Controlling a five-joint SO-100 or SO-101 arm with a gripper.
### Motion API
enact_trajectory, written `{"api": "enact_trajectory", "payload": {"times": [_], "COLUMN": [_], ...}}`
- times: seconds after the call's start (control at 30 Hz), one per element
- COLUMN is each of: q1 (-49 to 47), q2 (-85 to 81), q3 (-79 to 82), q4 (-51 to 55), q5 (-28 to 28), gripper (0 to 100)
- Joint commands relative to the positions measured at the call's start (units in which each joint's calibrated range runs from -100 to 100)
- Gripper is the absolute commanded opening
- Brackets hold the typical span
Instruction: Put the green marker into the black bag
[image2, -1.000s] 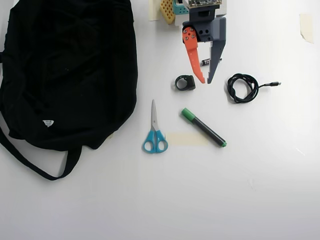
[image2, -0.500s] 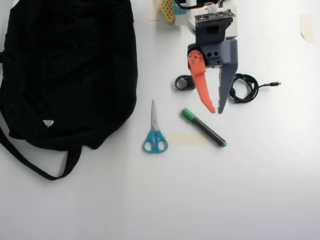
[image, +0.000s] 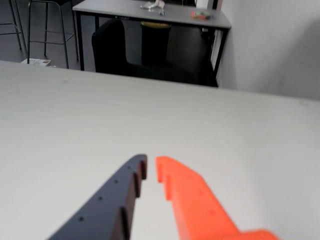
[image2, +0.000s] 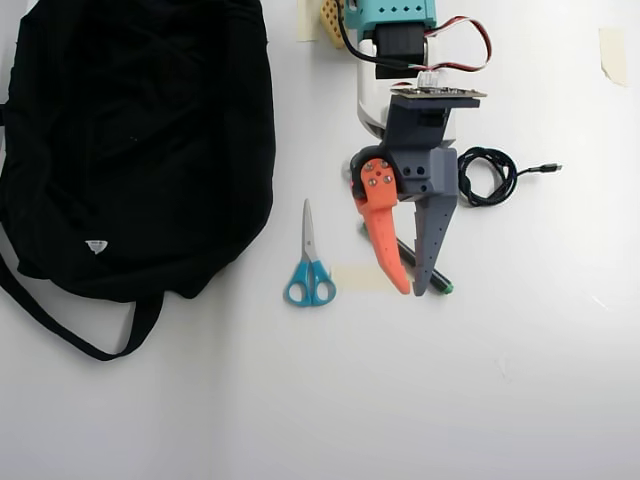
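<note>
The black bag (image2: 135, 140) lay slumped over the far left part of the white worktop (image2: 520, 380) in the overhead view, its strap trailing toward the near left. The arm reached out from the far edge, and the claw (image2: 417, 290) hung over the middle of the worktop with its orange and grey fingers spread a little, tips slightly apart and nothing between them. The green marker (image2: 442, 288) lay slantwise under those fingers, mostly covered; only a stretch of barrel and the green tail end showed. The blue-handled scissors (image2: 309, 270) lay between marker and bag, a coiled black cable (image2: 487, 176) sat beside the claw toward the right edge, and a small black ring-shaped item (image2: 356, 166) peeked out at the claw's base.

The risk, as I judged it, was the narrow opening: coming down on a slanted barrel, one fingertip might land on top and roll or skid the marker away.

The worktop was plain, matte and pale. The wrist view showed bare worktop ahead of the fingers, then a dim room with another table (image: 150, 12) and a pale wall.
</note>
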Motion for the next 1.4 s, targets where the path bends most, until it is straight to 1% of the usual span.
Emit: {"api": "enact_trajectory", "payload": {"times": [0.0,0.2,0.33,0.37,1.1,1.37], "q1": [2.04,3.54,4.51,4.81,3.61,2.79], "q2": [2.53,8.34,9.09,9.09,7.59,2.28], "q3": [-5.62,-5.80,-5.80,-5.71,-5.62,0.31], "q4": [-2.41,-10.68,-10.94,-10.86,-10.17,-9.39], "q5": [0.61,0.45,-4.63,-5.05,-5.63,-5.58], "gripper": [3,3,3,3,3,3]}}
